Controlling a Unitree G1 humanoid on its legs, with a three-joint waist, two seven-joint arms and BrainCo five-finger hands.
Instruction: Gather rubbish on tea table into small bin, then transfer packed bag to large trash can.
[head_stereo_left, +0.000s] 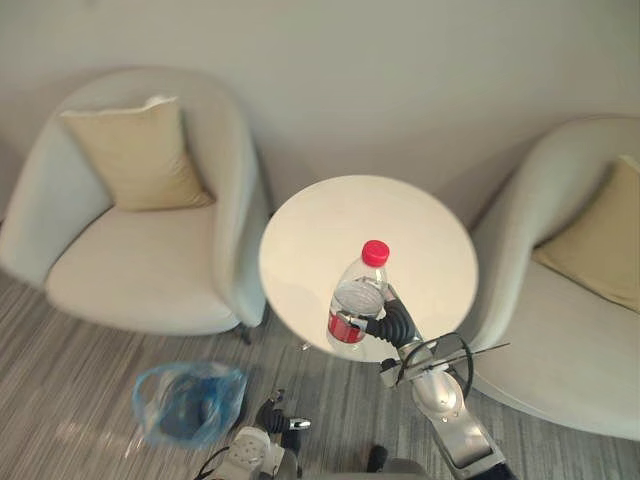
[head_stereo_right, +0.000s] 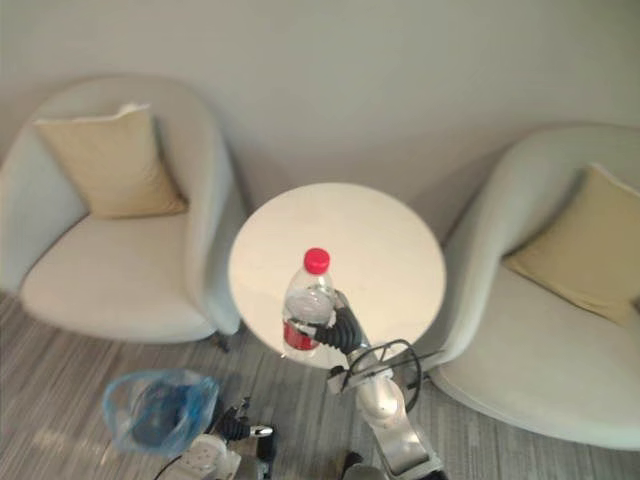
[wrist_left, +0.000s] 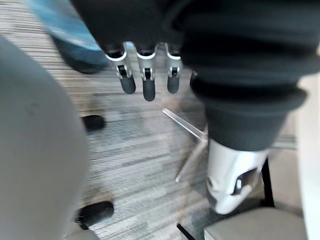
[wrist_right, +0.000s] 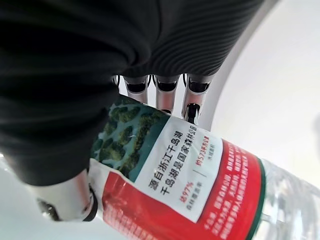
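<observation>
Gripping a clear, red-capped plastic bottle (head_stereo_left: 358, 295) upright over the round white table (head_stereo_left: 330, 215), the right hand (head_stereo_left: 396, 326) is right of the blue-lined bin (head_stereo_left: 188, 402) by the slack-fingered left hand (wrist_left: 149, 86).

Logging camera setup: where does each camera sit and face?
Left eye view: head, looking down at round table, bottle, both arms.
Right eye view: same scene, slightly offset.
Left wrist view: along left hand toward carpet.
Right wrist view: along right hand curled round bottle.
Shared: the bottle, in eye and right wrist views.
</observation>
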